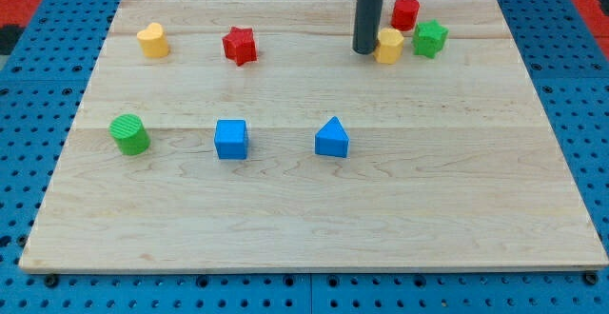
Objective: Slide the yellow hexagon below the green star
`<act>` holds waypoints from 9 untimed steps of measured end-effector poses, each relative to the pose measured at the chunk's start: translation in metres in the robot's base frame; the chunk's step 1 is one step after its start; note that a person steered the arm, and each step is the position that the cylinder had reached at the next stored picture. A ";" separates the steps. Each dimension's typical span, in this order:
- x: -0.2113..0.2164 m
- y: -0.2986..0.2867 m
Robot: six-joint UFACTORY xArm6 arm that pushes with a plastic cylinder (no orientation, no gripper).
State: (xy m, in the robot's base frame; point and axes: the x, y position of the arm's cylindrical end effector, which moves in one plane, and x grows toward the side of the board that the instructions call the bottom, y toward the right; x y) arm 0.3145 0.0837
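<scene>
The yellow hexagon (pixel 389 45) sits near the view's top right of the wooden board (pixel 314 209). The green star (pixel 430 38) is just to its right, almost touching it. My tip (pixel 365 50) is at the end of the dark rod, right against the yellow hexagon's left side. A red cylinder-like block (pixel 405 13) stands just above the hexagon and the star.
A yellow heart (pixel 152 40) and a red star (pixel 240 45) lie at the top left. A green cylinder (pixel 128 134), a blue cube (pixel 230 139) and a blue triangular block (pixel 332 138) stand in a row across the middle left. Blue pegboard surrounds the board.
</scene>
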 end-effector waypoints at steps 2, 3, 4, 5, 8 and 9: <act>-0.036 -0.001; -0.078 -0.006; -0.074 0.007; -0.044 0.012; 0.014 0.078; 0.022 0.099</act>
State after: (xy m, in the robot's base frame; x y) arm 0.3369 0.1822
